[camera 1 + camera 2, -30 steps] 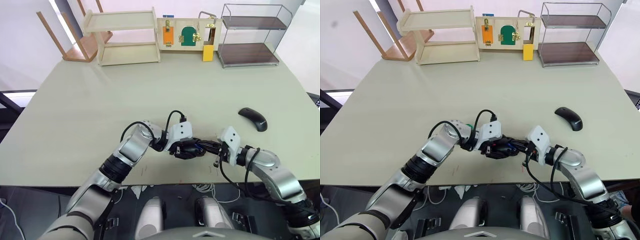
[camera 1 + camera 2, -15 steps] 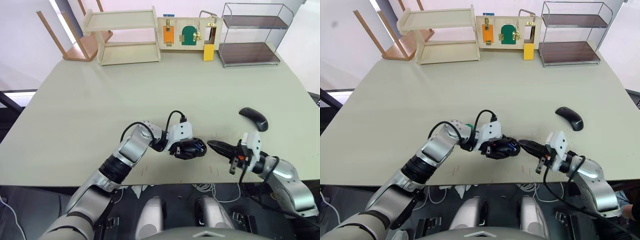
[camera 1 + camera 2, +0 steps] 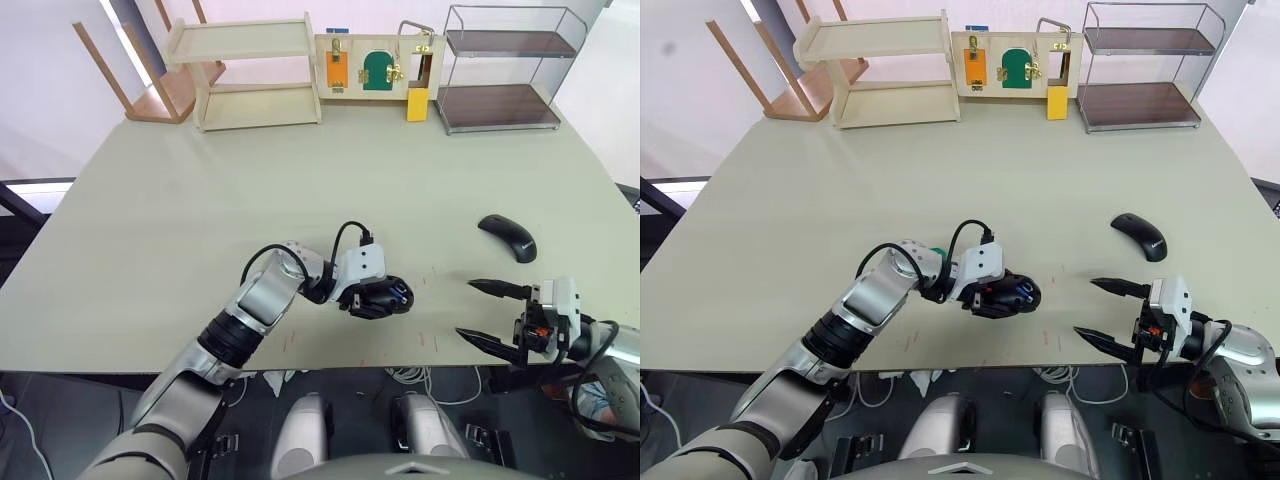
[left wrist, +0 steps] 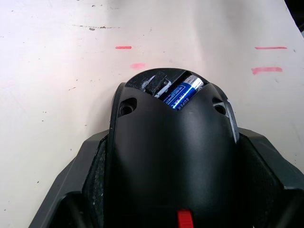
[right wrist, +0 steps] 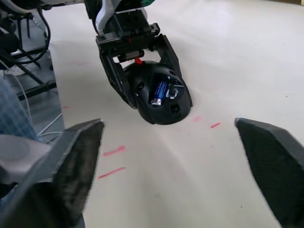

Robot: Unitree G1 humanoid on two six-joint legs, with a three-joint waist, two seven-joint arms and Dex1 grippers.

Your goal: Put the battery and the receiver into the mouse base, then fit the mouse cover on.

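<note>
Left gripper (image 3: 375, 297) clamped on the base (image 3: 382, 297), one finger along each flank, near the table's (image 3: 300, 190) front edge. In the left wrist view the base's (image 4: 171, 156) near end is cut off by the frame and its flanks are covered by the fingers; a small red part shows at the cut edge. The battery (image 4: 183, 94) lies in the open compartment at the base's far end, half covered by the base's upper body, so that just its silver end and part of its blue label are visible. Beside the battery a small grey piece sits in a slot; whether it is the receiver cannot be made out. In the right wrist view the battery (image 5: 159, 92) appears lengthwise within the base (image 5: 161, 95).

Right gripper (image 3: 490, 313), right of the base and well apart from it, fingers spread wide, holding nothing. The cover (image 3: 507, 236) rests on the table beyond the right gripper, farther from the base than the gripper is.
</note>
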